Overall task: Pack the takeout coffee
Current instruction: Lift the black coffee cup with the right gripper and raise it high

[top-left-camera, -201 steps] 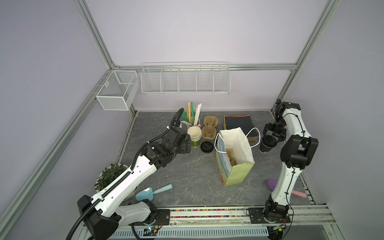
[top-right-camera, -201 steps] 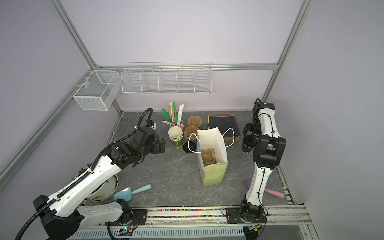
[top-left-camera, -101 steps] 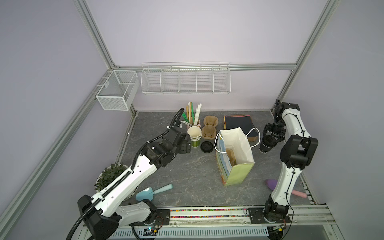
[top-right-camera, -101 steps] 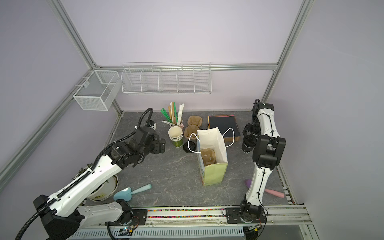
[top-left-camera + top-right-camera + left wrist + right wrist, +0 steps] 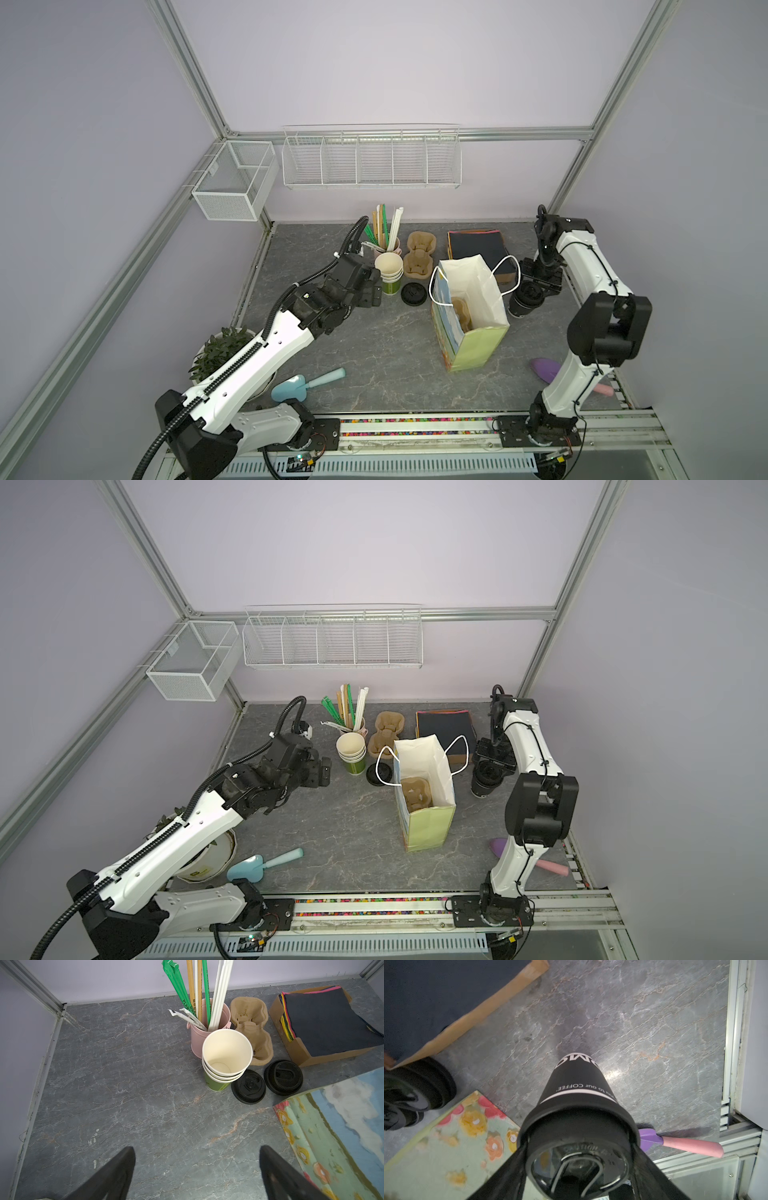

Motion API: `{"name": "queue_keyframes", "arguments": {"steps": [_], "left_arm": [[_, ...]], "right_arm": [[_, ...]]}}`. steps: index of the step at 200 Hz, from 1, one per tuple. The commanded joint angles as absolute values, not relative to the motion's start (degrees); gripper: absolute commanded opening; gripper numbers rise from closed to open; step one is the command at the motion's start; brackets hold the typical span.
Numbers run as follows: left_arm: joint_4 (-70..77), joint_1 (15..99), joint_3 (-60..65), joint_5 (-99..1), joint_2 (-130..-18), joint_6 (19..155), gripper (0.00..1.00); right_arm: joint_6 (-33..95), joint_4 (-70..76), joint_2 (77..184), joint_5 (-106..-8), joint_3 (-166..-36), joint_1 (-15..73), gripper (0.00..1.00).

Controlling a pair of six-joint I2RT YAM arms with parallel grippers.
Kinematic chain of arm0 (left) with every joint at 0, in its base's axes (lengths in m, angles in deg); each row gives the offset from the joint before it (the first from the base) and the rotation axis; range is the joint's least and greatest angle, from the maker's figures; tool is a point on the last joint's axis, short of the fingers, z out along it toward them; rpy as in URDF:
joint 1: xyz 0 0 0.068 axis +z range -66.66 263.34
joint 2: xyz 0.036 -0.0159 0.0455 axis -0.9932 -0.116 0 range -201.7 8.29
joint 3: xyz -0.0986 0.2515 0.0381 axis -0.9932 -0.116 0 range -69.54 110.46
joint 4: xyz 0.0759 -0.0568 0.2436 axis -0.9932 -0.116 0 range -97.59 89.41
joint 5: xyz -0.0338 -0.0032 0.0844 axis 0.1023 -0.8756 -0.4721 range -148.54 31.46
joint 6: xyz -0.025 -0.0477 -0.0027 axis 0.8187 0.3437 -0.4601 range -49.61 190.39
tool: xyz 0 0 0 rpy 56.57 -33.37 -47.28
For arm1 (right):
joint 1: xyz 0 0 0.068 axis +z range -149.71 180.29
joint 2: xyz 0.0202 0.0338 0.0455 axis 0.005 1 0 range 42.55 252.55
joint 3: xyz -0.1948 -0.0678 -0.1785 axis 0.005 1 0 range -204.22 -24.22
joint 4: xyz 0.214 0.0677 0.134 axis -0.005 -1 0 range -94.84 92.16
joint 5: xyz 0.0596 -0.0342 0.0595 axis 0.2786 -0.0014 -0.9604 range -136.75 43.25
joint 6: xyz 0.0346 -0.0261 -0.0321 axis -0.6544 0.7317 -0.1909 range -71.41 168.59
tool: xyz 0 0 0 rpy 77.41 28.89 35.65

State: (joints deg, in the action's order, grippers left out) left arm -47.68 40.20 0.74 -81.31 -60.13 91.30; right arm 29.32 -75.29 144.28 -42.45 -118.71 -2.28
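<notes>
The takeout coffee (image 5: 577, 1088), a black cup with a black lid, is just right of the paper bag (image 5: 473, 332) in both top views. The right gripper (image 5: 579, 1147) clasps the lid's rim from both sides, its fingers cut off by the frame's edge. I can't tell whether the cup's base touches the table (image 5: 374, 340). The left gripper (image 5: 197, 1159) hangs spread wide and empty near the stack of cups (image 5: 226, 1057), only its tips showing.
</notes>
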Motion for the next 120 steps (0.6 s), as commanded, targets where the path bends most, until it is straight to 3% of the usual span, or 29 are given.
{"name": "queue_keyframes", "arguments": {"steps": [1, 47, 120], "left_arm": [[-49.3, 40.5, 2.6, -82.5, -59.8, 90.9, 0.94], [-49.3, 40.5, 2.7, -82.9, -59.8, 90.9, 0.94], [-49.4, 40.4, 2.6, -83.3, -60.1, 90.8, 0.94]], "right_arm": [[29.1, -73.2, 138.9, -42.6, -112.3, 0.6, 0.75], [27.5, -71.6, 130.7, -41.7, -103.4, 4.1, 0.75], [26.0, -68.1, 129.4, -41.4, -96.3, 6.6, 0.76]]}}
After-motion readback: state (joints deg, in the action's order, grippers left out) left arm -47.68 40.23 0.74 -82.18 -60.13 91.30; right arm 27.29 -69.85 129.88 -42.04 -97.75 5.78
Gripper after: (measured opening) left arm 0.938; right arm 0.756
